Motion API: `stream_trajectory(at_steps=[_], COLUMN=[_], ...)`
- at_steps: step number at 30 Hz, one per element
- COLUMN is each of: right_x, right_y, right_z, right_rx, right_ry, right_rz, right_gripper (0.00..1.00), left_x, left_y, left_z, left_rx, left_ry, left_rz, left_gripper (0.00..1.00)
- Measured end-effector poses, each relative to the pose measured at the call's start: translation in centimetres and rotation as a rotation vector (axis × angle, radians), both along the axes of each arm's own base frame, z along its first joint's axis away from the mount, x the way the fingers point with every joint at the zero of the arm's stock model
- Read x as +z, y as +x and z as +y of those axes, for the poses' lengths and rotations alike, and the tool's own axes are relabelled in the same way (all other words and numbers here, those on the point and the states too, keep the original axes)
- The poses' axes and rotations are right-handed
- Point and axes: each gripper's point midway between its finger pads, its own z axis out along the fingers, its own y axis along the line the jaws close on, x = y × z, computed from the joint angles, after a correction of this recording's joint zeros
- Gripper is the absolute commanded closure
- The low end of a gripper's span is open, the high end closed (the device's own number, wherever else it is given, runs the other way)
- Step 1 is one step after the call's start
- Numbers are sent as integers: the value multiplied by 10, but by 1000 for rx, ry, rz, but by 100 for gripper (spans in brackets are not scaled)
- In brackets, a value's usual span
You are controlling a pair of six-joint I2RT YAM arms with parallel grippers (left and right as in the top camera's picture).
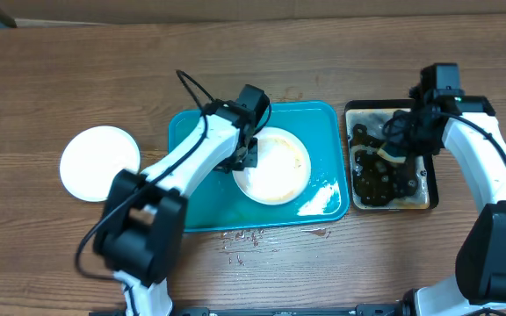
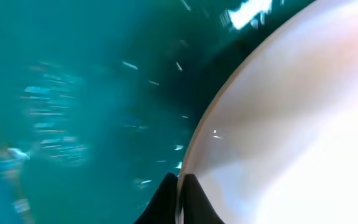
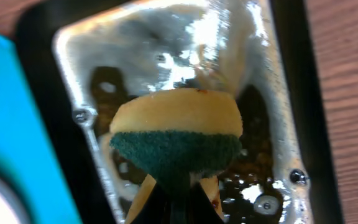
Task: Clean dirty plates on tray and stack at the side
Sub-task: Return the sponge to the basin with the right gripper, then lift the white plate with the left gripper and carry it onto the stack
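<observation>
Closest to the left wrist lens is the rim of the pale plate (image 2: 291,124), and your left hand (image 2: 179,199) has its fingers pressed together on that rim, pinching it at the plate's 9 o'clock edge. From overhead, this pale plate (image 1: 275,167) lies on the tray (image 1: 191,132), right of the tray's middle, with your left hand (image 1: 244,158) at its edge. Its face still has yellow-brown smears near the rim, and the rim has a yellowish tinge. A whiter edge shows at its 7 o'clock. That could be another plate underneath, but you cannot tell from here.

Off the tray at 9 o'clock, a white plate (image 1: 99,162) sits alone on the worktop (image 1: 60,70), apparently clean. So at least one plate seems done, the pinched one still needs cleaning, and a third is not plainly in view.

At the tray's 3 o'clock stands the basin (image 1: 432,175) of murky water. Your right hand (image 3: 179,205) hangs over it, squeezing the sponge (image 3: 176,134) with its green scouring face toward the wrist camera. Water pools on the tray at 4 o'clock, and droplets (image 1: 244,235) speckle the worktop at its 6 o'clock.
</observation>
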Motion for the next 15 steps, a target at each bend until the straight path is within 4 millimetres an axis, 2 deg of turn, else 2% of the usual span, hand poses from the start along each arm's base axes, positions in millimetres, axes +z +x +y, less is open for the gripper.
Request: stream_trajectory(at_steps=[6, 15], right_x=[-17, -42], right_y=[0, -10], right_z=[-2, -1], right_rx=[-4, -4], right_ry=[-3, -3], right_rz=[-21, -16], right_gripper=[95, 96], left_x=[74, 109], left_y=[16, 25], left_z=[26, 59], left_rx=[44, 85], left_ry=[78, 265], left_rz=[-245, -390], left_gripper=[96, 96])
